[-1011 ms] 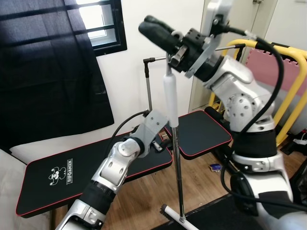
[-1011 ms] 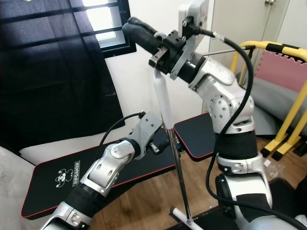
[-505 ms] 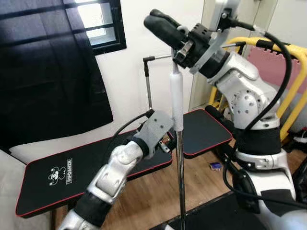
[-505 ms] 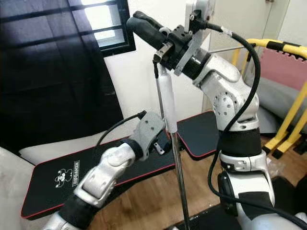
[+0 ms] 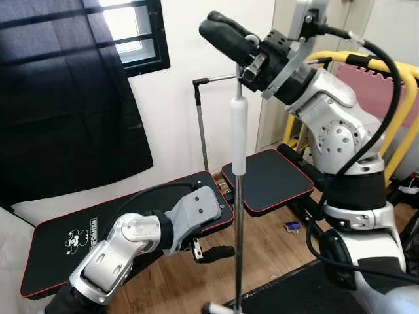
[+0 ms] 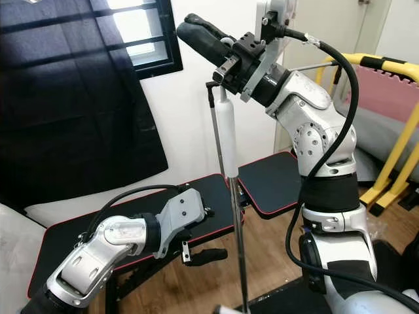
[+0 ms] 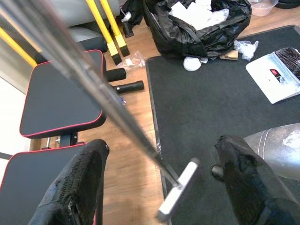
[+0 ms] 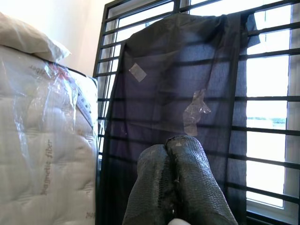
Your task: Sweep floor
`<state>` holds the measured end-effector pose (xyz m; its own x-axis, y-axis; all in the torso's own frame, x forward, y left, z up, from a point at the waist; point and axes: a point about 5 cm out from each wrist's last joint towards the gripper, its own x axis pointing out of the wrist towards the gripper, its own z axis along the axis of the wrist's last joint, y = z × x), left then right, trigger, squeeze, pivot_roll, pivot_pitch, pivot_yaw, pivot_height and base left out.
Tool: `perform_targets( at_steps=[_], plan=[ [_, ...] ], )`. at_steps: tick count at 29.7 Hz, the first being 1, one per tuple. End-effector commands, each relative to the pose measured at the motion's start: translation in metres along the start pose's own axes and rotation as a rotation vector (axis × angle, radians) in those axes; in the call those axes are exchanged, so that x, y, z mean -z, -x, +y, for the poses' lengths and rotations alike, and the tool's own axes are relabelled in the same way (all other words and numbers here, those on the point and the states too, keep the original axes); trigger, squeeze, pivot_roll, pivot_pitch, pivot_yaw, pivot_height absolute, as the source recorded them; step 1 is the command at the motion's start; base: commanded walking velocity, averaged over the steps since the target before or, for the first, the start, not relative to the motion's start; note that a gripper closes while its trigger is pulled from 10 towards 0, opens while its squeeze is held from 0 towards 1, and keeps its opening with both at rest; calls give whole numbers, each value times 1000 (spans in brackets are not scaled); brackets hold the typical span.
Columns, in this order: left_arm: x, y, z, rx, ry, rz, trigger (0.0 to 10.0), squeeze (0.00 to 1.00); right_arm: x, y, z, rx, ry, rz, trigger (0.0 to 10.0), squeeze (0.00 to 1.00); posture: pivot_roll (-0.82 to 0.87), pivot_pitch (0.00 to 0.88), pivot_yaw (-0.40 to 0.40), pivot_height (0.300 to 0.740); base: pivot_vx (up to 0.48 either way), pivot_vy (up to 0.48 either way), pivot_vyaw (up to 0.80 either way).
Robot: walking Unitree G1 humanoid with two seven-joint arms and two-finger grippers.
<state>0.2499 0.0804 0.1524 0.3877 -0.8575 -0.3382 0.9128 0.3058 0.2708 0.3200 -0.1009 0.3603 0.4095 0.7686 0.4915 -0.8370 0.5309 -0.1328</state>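
While the right gripper [image 5: 226,33] clenches the broom [image 5: 238,196], left gripper [image 7: 159,183] gapes (wooden floor [image 5: 262,255]).

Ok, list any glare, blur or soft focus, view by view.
Left eye view: window blown out white. Left wrist view: broom pole near the lens is soft and streaked, left gripper fingertips soft. Right wrist view: backlit panes glare, right gripper dark.
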Motion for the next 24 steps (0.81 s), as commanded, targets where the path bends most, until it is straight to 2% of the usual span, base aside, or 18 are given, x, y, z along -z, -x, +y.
perform_targets(
  at_steps=[1,2,3,4,7,12,14,17,20,21,22,24],
  plan=[
    [-3,-3,7,-100,-2,-21,10000,0,-10,-7,3,-28,3,-38,0,0,-72,0,24,740,0,0,0],
    [-6,-14,18,-217,32,-61,10000,0,-12,-7,5,-33,-1,-44,0,0,-76,0,27,740,0,0,0],
    [-6,-14,18,-217,32,-61,10000,0,-12,-7,5,-33,-1,-44,0,0,-76,0,27,740,0,0,0],
    [-6,-23,28,-312,52,-72,10000,0,-13,-8,5,-36,-5,-52,0,0,-79,0,28,740,0,0,0],
    [-6,-27,34,-360,65,-75,10000,0,-15,-8,6,-39,-9,-57,0,0,-79,0,28,740,0,0,0],
    [-6,-37,52,-422,30,-33,10000,0,-17,-10,11,-49,-28,-81,0,0,-86,0,39,740,0,0,0],
    [-6,-37,52,-422,30,-33,10000,0,-17,-10,11,-49,-28,-81,0,0,-86,0,39,740,0,0,0],
    [-7,-38,64,-488,8,5,10000,0,-18,-12,15,-62,-36,-92,0,0,-97,0,47,740,0,0,0],
    [-5,-39,64,-482,15,23,10000,0,-18,-12,15,-61,-33,-92,0,0,-97,0,47,740,0,0,0],
    [-2,-39,57,-424,26,43,10000,0,-18,-11,14,-53,-29,-90,0,0,-94,0,46,740,0,0,0],
    [-2,-39,57,-424,26,43,10000,0,-18,-11,14,-53,-29,-90,0,0,-94,0,46,740,0,0,0],
    [6,-38,34,-265,69,89,10000,0,-18,-11,11,-34,-22,-86,0,0,-89,0,46,740,0,0,0]
  ],
)
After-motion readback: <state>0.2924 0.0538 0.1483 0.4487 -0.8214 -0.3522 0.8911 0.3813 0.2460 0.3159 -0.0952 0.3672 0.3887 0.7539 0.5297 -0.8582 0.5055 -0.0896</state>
